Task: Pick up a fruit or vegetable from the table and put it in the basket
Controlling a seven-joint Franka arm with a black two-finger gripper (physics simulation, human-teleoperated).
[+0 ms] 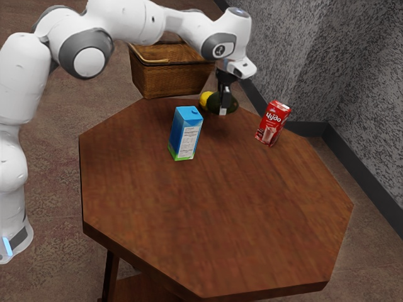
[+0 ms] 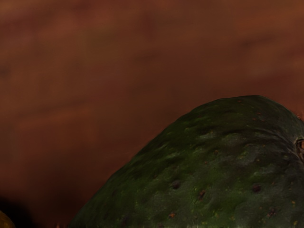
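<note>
At the exterior view's upper centre, the claw point(image 1: 223, 109), clenched or released I cannot tell, meets a pebbly, rounded avocado point(image 2: 213, 166) near the wooden surface's point(image 1: 220, 201) edge.

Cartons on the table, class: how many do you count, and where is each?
2. The blue carton is nearer the exterior view's left; the red carton is farther toward the exterior view's right, near the table's edge.

Blues, reds and browns, with speckled green
The avocado point(image 2: 213, 171) is dark green flecked with yellow-green and brown; the lemon point(image 1: 205, 99) is yellow. The milk carton point(image 1: 185, 133) is blue with a white panel and green base, the juice box point(image 1: 272, 124) red with white lettering, the table point(image 1: 214, 207) streaky reddish brown, the basket point(image 1: 170, 78) woven brown.
</note>
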